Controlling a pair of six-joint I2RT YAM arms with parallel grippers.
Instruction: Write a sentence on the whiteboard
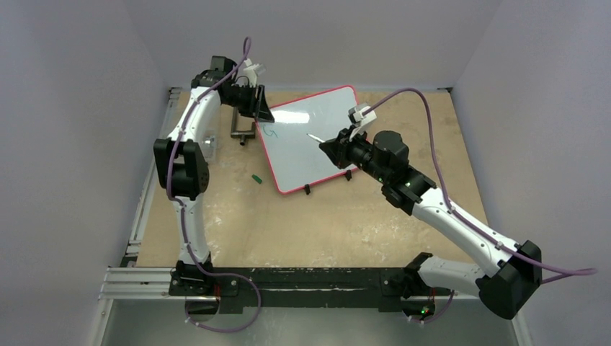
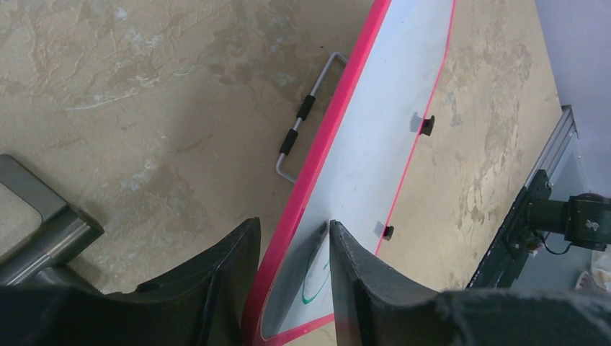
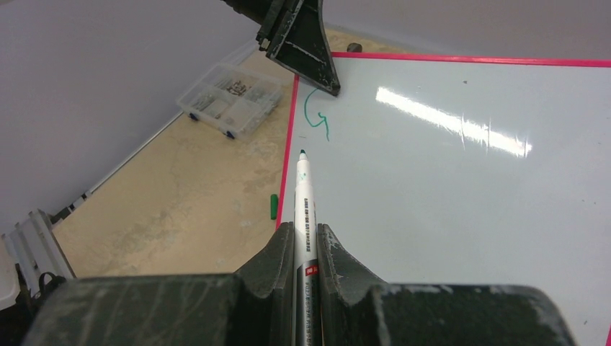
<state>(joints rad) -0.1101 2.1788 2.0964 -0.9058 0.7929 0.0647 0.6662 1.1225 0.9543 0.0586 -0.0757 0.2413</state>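
The whiteboard with its thin red frame lies slanted at the table's back centre. It also shows in the left wrist view and the right wrist view. Of the sentence, only one green letter like a "G" stands near the board's upper left corner. My left gripper is open around that corner, its jaws astride the red edge. My right gripper is shut on a white marker. The marker's green tip points at the board just below the letter.
A green marker cap lies on the table left of the board. A clear box of small parts sits by the left wall. A wire handle with black grips lies beside the board's edge. A grey metal block is near my left gripper.
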